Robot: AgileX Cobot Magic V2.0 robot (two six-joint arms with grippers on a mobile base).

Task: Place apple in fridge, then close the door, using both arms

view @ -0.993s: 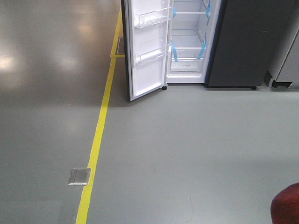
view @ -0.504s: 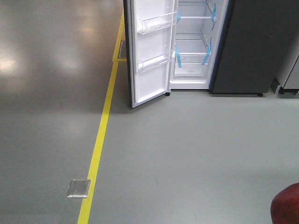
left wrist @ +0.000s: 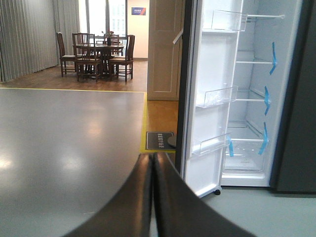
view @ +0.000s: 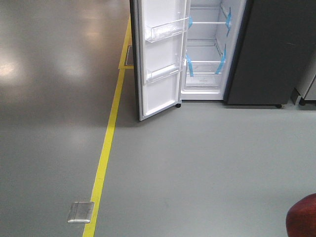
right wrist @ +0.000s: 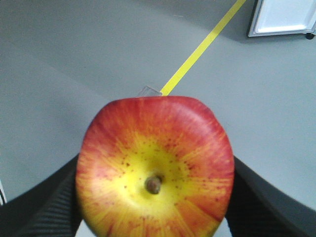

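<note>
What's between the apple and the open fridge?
Only bare grey floor, in the front-facing view, from the apple up to the fridge. The yellow floor line runs off to the left.

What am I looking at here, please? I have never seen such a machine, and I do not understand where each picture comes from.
It is a two-armed robot on wheels. The front picture looks from the robot down at a grey floor with a yellow line and a small metal plate, towards an open fridge with its door swung wide. The other two cameras sit on the wrists. The left tool is shut and empty. The right tool grips an apple, red with a yellow centre.
</note>
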